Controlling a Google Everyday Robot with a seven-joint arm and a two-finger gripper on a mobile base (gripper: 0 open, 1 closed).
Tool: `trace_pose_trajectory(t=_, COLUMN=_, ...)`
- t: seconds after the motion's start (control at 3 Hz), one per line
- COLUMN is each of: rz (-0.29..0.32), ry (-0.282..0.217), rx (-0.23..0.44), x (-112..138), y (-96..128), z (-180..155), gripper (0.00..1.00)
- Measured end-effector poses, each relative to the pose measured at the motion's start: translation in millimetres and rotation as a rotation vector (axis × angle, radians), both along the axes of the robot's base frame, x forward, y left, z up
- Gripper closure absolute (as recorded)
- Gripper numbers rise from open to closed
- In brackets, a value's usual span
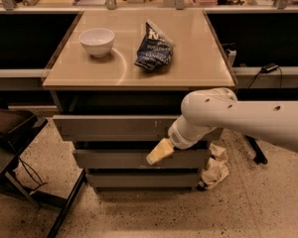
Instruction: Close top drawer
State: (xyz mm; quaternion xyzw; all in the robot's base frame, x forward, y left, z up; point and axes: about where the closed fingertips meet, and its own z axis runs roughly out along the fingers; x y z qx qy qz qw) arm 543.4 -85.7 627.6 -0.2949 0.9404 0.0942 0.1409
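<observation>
The top drawer [109,128] is a wide gray metal drawer under the tan counter top [139,76]. It stands partly out, and a dark strip of its interior [119,103] shows behind its flat front. My gripper [159,152] shows as a pale yellow tip at the end of my white arm [223,118]. It sits just below the right part of the drawer front, over the second drawer front [114,158]. My wrist covers the right end of the top drawer front.
A white bowl [96,41] and a dark blue chip bag [153,51] lie on the counter top. A third drawer front [139,179] is below. A crumpled cloth [214,167] lies on the floor at right. A dark chair [10,133] stands at left.
</observation>
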Motion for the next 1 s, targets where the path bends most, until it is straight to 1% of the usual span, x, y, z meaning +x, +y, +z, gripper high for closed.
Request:
trace_pose_trajectory(t=0.33, rz=-0.027, ry=-0.025, rx=-0.033, x=45, y=-5, z=-4, gripper=0.00)
trace_pose_trajectory(t=0.67, rz=-0.041, ry=-0.043, rx=-0.048, x=68, y=-5, z=1, gripper=0.00)
trace_pose_trajectory(t=1.0, rz=-0.041, ry=-0.043, rx=-0.048, x=68, y=-5, z=1, gripper=0.00)
